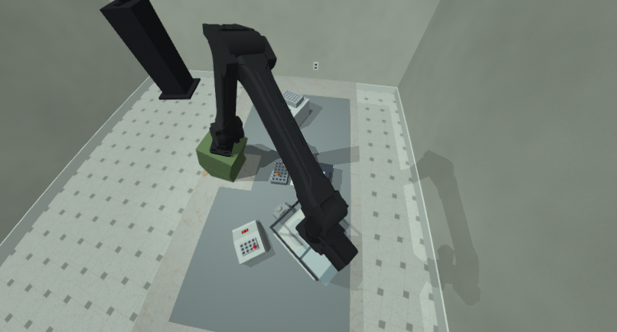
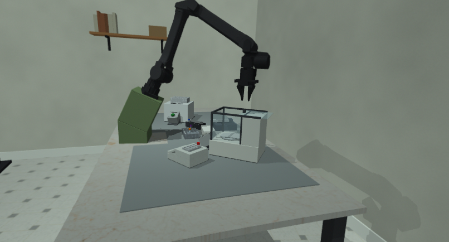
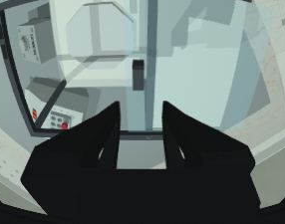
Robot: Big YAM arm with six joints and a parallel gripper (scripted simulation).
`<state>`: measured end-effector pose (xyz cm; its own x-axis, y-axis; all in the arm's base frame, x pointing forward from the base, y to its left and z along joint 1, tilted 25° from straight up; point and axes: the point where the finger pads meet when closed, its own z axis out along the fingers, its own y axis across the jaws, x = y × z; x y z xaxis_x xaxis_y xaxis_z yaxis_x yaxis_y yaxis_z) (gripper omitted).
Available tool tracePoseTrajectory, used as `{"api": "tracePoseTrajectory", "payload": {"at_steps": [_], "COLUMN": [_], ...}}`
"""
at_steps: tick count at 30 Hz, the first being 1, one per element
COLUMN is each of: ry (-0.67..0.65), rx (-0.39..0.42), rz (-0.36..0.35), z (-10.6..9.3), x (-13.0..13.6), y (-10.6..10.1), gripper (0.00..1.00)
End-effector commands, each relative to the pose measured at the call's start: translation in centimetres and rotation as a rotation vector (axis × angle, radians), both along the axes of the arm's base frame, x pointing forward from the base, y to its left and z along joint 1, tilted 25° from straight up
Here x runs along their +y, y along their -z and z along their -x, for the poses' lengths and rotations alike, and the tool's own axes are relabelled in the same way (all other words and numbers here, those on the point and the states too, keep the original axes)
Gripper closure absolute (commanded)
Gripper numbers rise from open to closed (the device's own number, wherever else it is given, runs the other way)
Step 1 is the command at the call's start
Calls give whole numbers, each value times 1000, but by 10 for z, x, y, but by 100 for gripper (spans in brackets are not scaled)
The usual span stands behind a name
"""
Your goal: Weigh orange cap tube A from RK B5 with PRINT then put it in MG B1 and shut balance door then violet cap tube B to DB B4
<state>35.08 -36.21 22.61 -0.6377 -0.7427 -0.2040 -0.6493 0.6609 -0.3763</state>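
My gripper point(image 2: 245, 97) hangs point-down a little above the top of the balance's glass box point(image 2: 238, 131). Its fingers stand a small way apart with nothing between them, as the wrist view point(image 3: 141, 112) shows. Below the fingertips is the small dark handle point(image 3: 138, 74) of the top pane. The pane sticks out past the box's far edge point(image 2: 265, 114). The pan point(image 3: 102, 29) inside looks empty. Tube A's orange cap point(image 1: 276, 174) and tube B's violet cap point(image 1: 279, 161) show in the rack point(image 2: 190, 133). The dry block point(image 1: 251, 242) stands beside the balance.
The dry block holds a red-capped tube point(image 1: 254, 246). The mixer point(image 2: 179, 107) and a dark block point(image 2: 194, 124) stand behind the rack. A small grey box with a green knob point(image 2: 173, 117) sits near the green arm base point(image 2: 138, 117). A wall is close behind the balance.
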Motion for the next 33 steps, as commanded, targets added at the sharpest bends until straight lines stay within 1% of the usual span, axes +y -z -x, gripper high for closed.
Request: {"api": "tracePoseTrajectory", "payload": {"at_steps": [1, 4, 9, 10, 11, 13, 14, 16, 18, 19, 21, 22, 25, 26, 27, 28, 30, 31, 33], "ry": [7, 10, 12, 4, 20, 20, 39, 39, 39, 55, 56, 67, 70, 70, 81, 85, 85, 113, 124], "rx": [-44, -45, -38, -22, -27, -27, -9, -6, -6, -47, -47, -76, -85, -109, -115, -126, -126, -129, -130], "rz": [53, 52, 43, 23, 1, 1, -26, -29, -29, -1, -2, 11, 14, 33, 22, 25, 25, 7, 0], "z": [3, 5, 4, 1, -16, -16, -13, -25, -26, -29, -37, -42, -58, -65, -64, -69, -69, -72, -77], "x": [-12, -11, -12, -5, -5, -5, 9, 19, 21, 29, 36, 42, 59, 53, 65, 72, 72, 78, 92], "y": [-41, -44, -36, -23, -18, -18, 6, 16, 16, -1, 3, 4, 5, -11, 5, 5, 5, 9, 18], "gripper": [70, 70, 70, 70, 64, 64, 64, 64, 64, 64, 64, 64, 64, 64, 64, 64, 64, 64, 64]}}
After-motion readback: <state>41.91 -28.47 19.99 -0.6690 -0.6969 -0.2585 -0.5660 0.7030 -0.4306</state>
